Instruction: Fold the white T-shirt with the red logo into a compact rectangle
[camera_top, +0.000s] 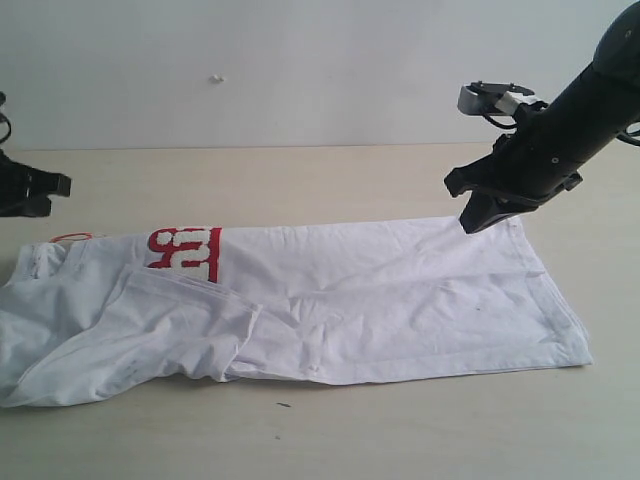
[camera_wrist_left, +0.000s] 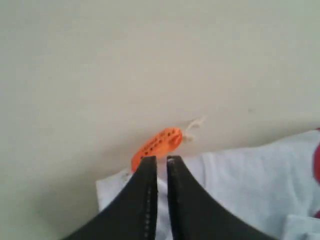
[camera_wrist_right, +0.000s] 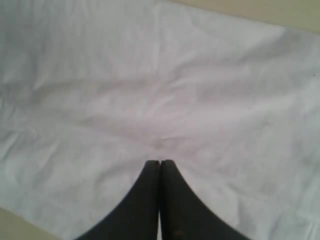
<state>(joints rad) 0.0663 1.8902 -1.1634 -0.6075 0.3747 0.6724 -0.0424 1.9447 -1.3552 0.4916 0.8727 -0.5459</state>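
One long strip so far: the white T-shirt (camera_top: 380, 300) lies flat on the counter (camera_top: 300, 170), folded lengthwise. In the exterior view the collar end is at the left and the hem (camera_top: 555, 300) at the right. The red logo (camera_top: 185, 253) is half showing along the far edge, cut off by the fold. The near flap (camera_top: 150, 330) at the collar end is rumpled and doesn't sit square.

Right gripper (camera_wrist_right: 160, 162): jaws pressed together, nothing pinched. It hovers over the strip, in from the hem, with only plain cloth under the tips. It isn't touching.

Left gripper (camera_wrist_left: 161, 159): jaws parted by a slit, nothing between them. It sits at the collar edge, with the orange neck tag (camera_wrist_left: 157, 145) just beyond the tips, and is barely in frame in the exterior view.

My read is that the lengthwise folds are done, the crosswise fold hasn't started, and both grippers are free between grasps.

Next move needs:
- The right jaws spread, then drop onto the hem edge and pinch all layers.
- The hem carried over toward the collar and landed square.
- The collar end pinned or held so the strip doesn't slide.
- Probably the rumpled flap flattened first, or the rectangle comes out lopsided.
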